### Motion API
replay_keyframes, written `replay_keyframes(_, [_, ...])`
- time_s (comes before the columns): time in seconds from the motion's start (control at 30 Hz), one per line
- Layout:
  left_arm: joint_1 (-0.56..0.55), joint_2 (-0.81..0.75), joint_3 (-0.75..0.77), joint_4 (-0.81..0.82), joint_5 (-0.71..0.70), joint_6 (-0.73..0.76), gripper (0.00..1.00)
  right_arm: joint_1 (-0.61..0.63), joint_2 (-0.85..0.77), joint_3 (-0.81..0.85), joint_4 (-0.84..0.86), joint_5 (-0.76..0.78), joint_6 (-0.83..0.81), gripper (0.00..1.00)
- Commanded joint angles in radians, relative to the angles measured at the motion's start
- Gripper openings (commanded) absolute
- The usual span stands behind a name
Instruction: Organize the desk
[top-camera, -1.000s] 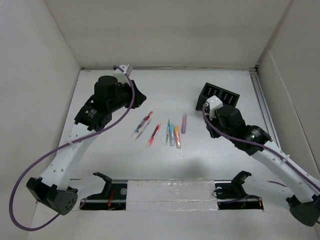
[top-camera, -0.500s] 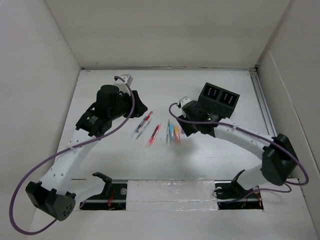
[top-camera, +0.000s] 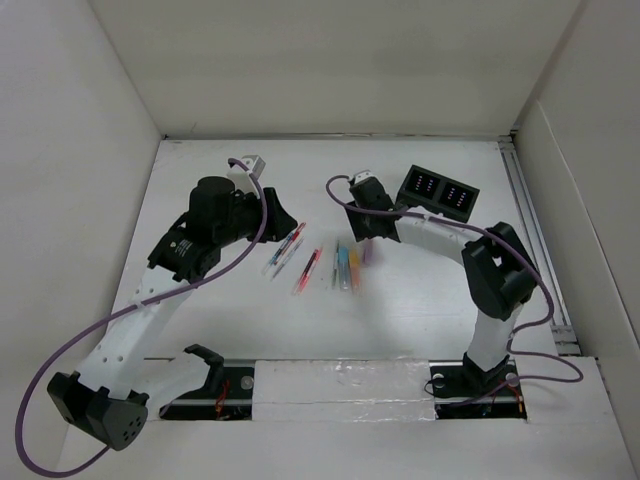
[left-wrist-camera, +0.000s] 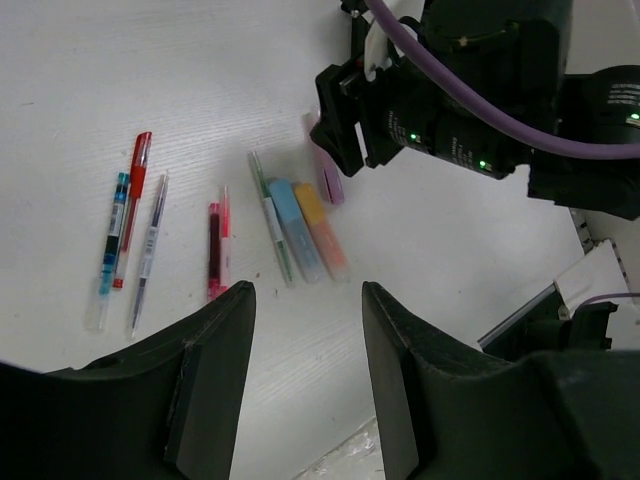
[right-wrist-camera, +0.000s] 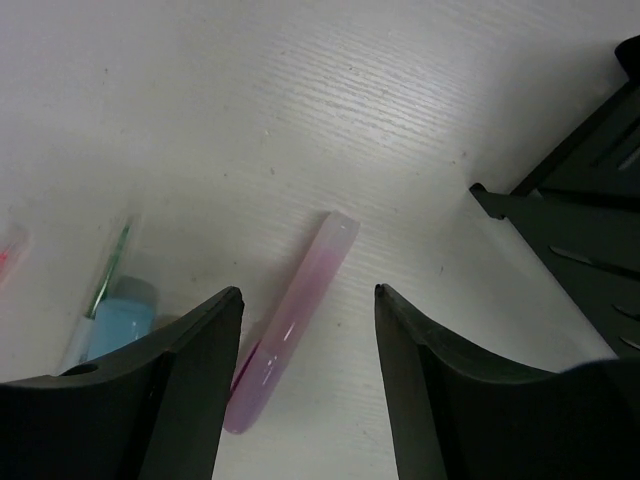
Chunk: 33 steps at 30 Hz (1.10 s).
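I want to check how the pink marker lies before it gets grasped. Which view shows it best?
The right wrist view: the pink marker lies close and nearly whole. The left wrist view shows it small, partly behind the right gripper. The top external view shows only a sliver beside that gripper.

A row of pens (top-camera: 308, 270) lies on the desk (top-camera: 400, 310), the compartmented box (top-camera: 440, 190) behind them (toward the right).

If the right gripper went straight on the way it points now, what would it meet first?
Most likely the pink highlighter, which lies on the desk directly between the open jaws of the right gripper; the gripper is low over the desk.
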Motion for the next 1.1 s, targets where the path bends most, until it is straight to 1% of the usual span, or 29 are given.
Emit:
replay_keyframes(0.0, [0.0, -0.022, -0.009, 0.038, 0.027, -0.002, 0.43, -0.01, 0.045, 0.071, 0.081, -0.002, 0.061, 0.6])
replay_keyframes(0.13, [-0.009, -0.018, 0.002, 0.035, 0.028, 0.003, 0.43, -0.01, 0.097, 0.108, 0.03, 0.053, 0.095, 0.56])
replay_keyframes(0.23, [-0.009, -0.022, 0.005, 0.036, 0.022, 0.004, 0.43, -0.01, 0.105, 0.08, 0.026, 0.064, 0.125, 0.51])
replay_keyframes(0.37, [-0.009, -0.021, 0.005, 0.039, 0.02, 0.001, 0.43, -0.02, 0.099, 0.031, 0.041, 0.062, 0.148, 0.47])
replay_keyframes(0.4, [-0.009, -0.019, 0.007, 0.042, 0.022, 0.001, 0.43, -0.02, 0.1, 0.026, 0.039, 0.055, 0.148, 0.44])
replay_keyframes(0.43, [-0.009, -0.016, 0.01, 0.044, 0.022, -0.002, 0.43, -0.02, 0.102, 0.026, 0.039, 0.052, 0.148, 0.36])
replay_keyframes(0.5, [-0.009, -0.013, 0.019, 0.047, 0.022, 0.0, 0.43, -0.02, 0.102, 0.025, 0.046, 0.047, 0.142, 0.28])
replay_keyframes(0.57, [-0.009, -0.009, 0.03, 0.05, 0.019, 0.0, 0.43, -0.02, 0.1, 0.028, 0.039, 0.053, 0.136, 0.33])
replay_keyframes(0.63, [-0.009, -0.01, 0.034, 0.055, 0.016, -0.002, 0.43, -0.02, 0.106, 0.033, 0.027, 0.053, 0.13, 0.41])
replay_keyframes(0.7, [-0.009, -0.01, 0.037, 0.058, 0.017, -0.005, 0.43, -0.029, 0.111, 0.028, 0.027, 0.032, 0.128, 0.39])
replay_keyframes(0.73, [-0.009, -0.013, 0.041, 0.058, 0.016, -0.005, 0.43, -0.029, 0.106, 0.022, 0.05, 0.026, 0.118, 0.27])
replay_keyframes(0.83, [-0.009, -0.019, 0.045, 0.059, 0.007, -0.008, 0.43, -0.038, 0.09, 0.016, 0.07, 0.01, 0.098, 0.08])
replay_keyframes(0.93, [-0.009, -0.025, 0.047, 0.061, -0.004, -0.009, 0.43, -0.029, 0.039, 0.043, 0.062, 0.018, 0.06, 0.0])
replay_keyframes(1.07, [-0.009, -0.036, 0.048, 0.062, -0.015, -0.017, 0.43, -0.029, -0.106, 0.075, 0.113, 0.018, -0.02, 0.0])
